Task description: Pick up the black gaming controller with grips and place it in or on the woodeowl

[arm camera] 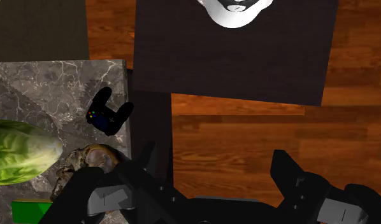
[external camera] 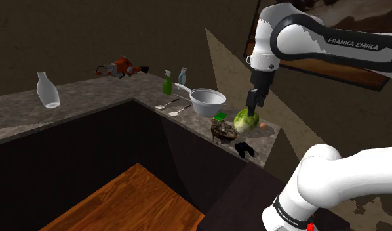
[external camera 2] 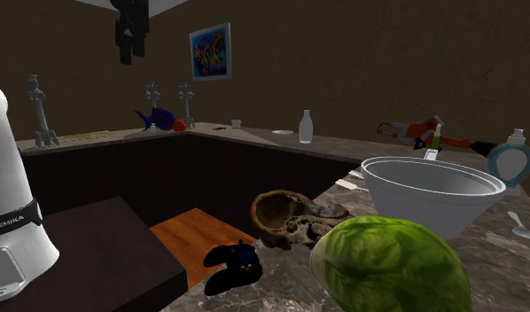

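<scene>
The black gaming controller lies flat on the marble counter, close to its end and front edge. Beside it sits the brown, rough bowl, partly hidden by my hand in the wrist view. My gripper hangs high above the counter, open and holding nothing. Its fingers stand well apart. In the wrist view the controller lies off to the side of the left finger, not between the fingers.
A green lettuce head lies right next to the bowl. A white pot, a green block, utensils and spray bottles stand further along the counter. A wood floor lies below the counter edge.
</scene>
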### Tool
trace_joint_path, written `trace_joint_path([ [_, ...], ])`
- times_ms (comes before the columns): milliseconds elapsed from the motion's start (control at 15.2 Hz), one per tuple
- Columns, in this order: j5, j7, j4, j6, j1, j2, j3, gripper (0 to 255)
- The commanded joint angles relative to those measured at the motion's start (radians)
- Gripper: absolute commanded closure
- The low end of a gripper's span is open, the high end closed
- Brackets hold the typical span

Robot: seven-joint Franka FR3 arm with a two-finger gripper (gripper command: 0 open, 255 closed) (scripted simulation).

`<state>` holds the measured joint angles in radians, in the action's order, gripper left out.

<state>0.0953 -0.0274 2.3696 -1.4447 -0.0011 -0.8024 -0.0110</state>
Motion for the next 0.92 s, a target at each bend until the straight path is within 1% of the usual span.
trace_joint_path([
  [0, 0.000, 0.000, 0.000, 0.000, 0.000, 0.000, 0.000, 0],
  [462, 0.092, -0.109, 0.180, -0.207, -0.046, -0.015, -0.134, 0],
  [858, 0.174, -0.201, 0.284, -0.409, -0.093, 0.047, -0.264, 0],
])
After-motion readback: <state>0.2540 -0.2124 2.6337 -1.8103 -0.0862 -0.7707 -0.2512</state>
